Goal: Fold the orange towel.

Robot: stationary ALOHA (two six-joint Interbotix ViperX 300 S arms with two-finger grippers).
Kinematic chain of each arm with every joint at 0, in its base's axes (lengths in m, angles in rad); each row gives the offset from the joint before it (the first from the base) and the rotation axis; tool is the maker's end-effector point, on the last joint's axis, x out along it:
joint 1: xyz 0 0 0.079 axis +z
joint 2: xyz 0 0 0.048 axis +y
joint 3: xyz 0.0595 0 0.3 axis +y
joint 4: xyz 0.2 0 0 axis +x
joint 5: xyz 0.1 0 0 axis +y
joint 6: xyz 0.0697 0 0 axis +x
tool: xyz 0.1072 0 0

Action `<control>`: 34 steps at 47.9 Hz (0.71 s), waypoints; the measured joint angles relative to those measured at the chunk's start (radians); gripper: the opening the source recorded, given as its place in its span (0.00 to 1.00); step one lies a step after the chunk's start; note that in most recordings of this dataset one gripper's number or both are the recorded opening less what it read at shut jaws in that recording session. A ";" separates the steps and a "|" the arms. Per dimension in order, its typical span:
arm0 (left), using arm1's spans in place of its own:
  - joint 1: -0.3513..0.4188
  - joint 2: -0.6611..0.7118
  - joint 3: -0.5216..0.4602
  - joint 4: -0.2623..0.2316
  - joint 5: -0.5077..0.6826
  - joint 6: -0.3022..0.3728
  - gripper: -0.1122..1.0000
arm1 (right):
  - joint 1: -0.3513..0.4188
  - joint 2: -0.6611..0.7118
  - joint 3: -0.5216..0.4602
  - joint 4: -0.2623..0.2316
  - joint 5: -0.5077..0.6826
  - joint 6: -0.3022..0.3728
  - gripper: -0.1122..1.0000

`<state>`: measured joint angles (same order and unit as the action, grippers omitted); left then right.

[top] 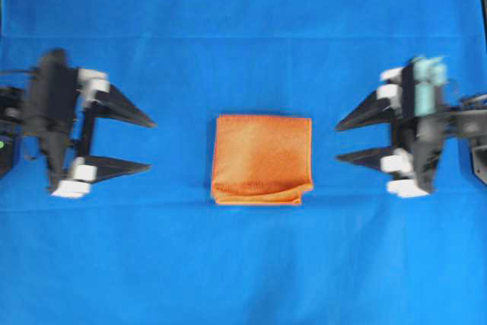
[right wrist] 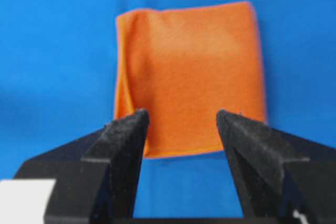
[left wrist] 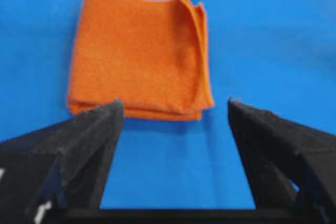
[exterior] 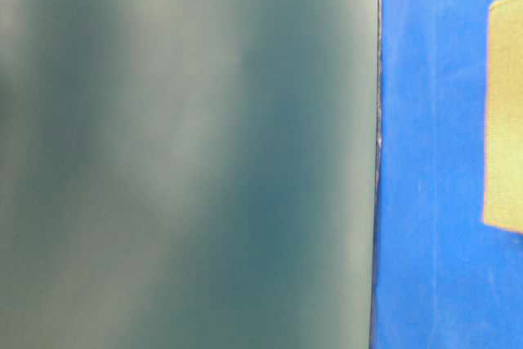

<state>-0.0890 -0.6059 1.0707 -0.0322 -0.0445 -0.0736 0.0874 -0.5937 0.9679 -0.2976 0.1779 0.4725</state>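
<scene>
Blue cloth (top: 243, 28) covers the table, and the orange towel (top: 262, 159) lies folded small at its middle. Left tool (top: 151, 144) and right tool (top: 338, 142) flank it, well apart, both spread and empty, apparently because folding looks finished.

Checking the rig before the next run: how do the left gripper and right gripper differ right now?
The left gripper sits left of the orange towel and points right; the right gripper sits on the towel's right and points left. The right gripper's arm carries a pale teal part; the left gripper's arm shows none. Both are open, clear of the towel and holding nothing, over the blue cloth.
</scene>
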 measured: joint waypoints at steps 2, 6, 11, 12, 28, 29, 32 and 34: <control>0.002 -0.055 0.028 0.002 0.002 0.002 0.76 | -0.009 -0.051 0.023 -0.008 0.002 0.000 0.64; 0.003 -0.164 0.071 0.002 0.000 0.003 0.76 | -0.023 -0.153 0.071 -0.023 0.005 0.000 0.64; 0.005 -0.276 0.132 0.003 0.000 0.011 0.76 | -0.043 -0.261 0.143 -0.043 0.005 0.000 0.64; 0.005 -0.293 0.141 0.003 0.002 0.014 0.76 | -0.049 -0.281 0.160 -0.048 0.005 0.000 0.64; 0.005 -0.528 0.307 0.005 0.006 0.061 0.74 | -0.097 -0.503 0.368 -0.066 -0.043 0.000 0.64; 0.005 -0.535 0.314 0.003 0.006 0.061 0.74 | -0.100 -0.505 0.373 -0.066 -0.051 0.000 0.64; 0.005 -0.549 0.328 0.003 0.006 0.061 0.74 | -0.106 -0.503 0.383 -0.066 -0.074 0.000 0.64; 0.005 -0.552 0.333 0.005 0.006 0.060 0.74 | -0.110 -0.500 0.387 -0.066 -0.087 0.000 0.64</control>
<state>-0.0844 -1.1582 1.4036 -0.0276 -0.0383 -0.0138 -0.0230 -1.0937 1.3545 -0.3636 0.0905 0.4725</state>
